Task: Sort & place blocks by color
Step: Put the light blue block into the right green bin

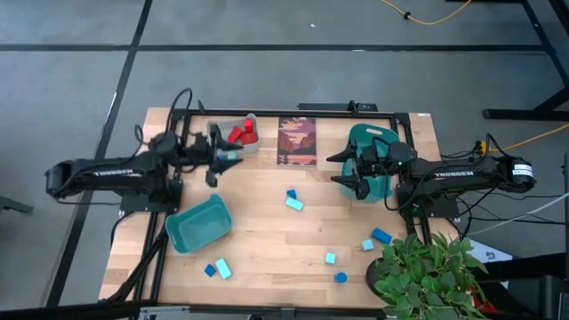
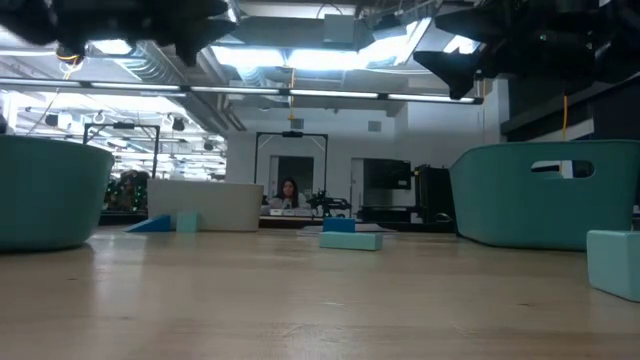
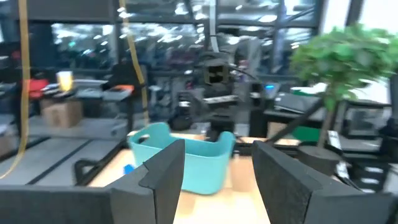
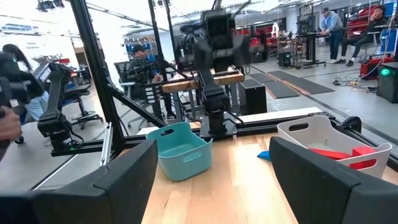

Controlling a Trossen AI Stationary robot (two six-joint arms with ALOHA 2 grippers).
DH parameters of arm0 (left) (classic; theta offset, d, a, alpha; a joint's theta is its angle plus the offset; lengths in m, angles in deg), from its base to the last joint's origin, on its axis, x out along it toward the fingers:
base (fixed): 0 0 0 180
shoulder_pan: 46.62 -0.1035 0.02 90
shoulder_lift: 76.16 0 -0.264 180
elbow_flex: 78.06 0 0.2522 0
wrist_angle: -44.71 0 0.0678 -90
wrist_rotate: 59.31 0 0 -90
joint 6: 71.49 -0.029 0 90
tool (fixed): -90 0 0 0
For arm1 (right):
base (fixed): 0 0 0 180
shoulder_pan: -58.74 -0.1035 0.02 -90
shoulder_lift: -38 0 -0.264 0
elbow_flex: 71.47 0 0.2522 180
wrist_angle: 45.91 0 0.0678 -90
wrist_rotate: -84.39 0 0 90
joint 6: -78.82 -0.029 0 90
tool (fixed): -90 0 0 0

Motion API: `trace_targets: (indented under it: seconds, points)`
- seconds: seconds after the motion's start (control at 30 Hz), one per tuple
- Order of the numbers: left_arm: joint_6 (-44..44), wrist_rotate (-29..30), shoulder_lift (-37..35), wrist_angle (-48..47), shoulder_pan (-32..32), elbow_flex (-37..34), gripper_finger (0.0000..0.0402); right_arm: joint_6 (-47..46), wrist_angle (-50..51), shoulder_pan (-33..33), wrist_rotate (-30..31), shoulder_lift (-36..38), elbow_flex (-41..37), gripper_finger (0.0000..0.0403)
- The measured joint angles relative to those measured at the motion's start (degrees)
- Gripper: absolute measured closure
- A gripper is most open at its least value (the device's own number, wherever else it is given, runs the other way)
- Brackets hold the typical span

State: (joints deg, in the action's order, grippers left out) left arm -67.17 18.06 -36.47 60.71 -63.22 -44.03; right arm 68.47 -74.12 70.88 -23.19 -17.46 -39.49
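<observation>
The wooden counter point(image 1: 267, 222) fills the middle of the high view, with a leafy plant point(image 1: 427, 271) at its near right corner. The left arm point(image 1: 107, 173) reaches in from the left and the right arm point(image 1: 462, 175) from the right, both held level above the surface.

Three bins come next. A teal bin point(image 1: 198, 224) lies tilted on the left half of the counter, a second teal bin point(image 1: 373, 142) stands at the far right under the right arm's front end, and a pale grey bin point(image 1: 242, 142) sits at the far edge left of centre. A dark picture card point(image 1: 297, 141) lies flat between the grey bin and the right teal bin.

The left tool point(image 1: 216, 163) hovers just beside the grey bin; its fingers point(image 3: 163, 173) stand apart with nothing visible between them. The right tool point(image 1: 347, 169) hangs over the right teal bin, released wide and empty in its wrist view.

The blocks are scattered. Red blocks point(image 1: 240, 134) rest inside the grey bin. A blue and a cyan block point(image 1: 292, 199) lie near the counter's middle. Two more point(image 1: 217, 268) sit near the front edge below the tilted bin, and several blue and cyan ones point(image 1: 373, 240) lie at the near right, close to the plant.
</observation>
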Motion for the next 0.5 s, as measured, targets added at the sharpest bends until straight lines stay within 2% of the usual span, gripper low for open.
trace_targets:
  seconds: [0.23, 0.5]
  points:
    - [0.0, -3.2, 0.0, 13.1, 3.4, -10.0, 0.0221, 0.2, -0.2, 0.0, 0.0, 0.0, 0.0, 0.0092]
    - [0.0, -1.0, 0.0, 16.9, 3.9, -11.1, 0.0221, 1.2, -0.2, 0.0, 0.0, 0.0, 0.0, 0.0092]
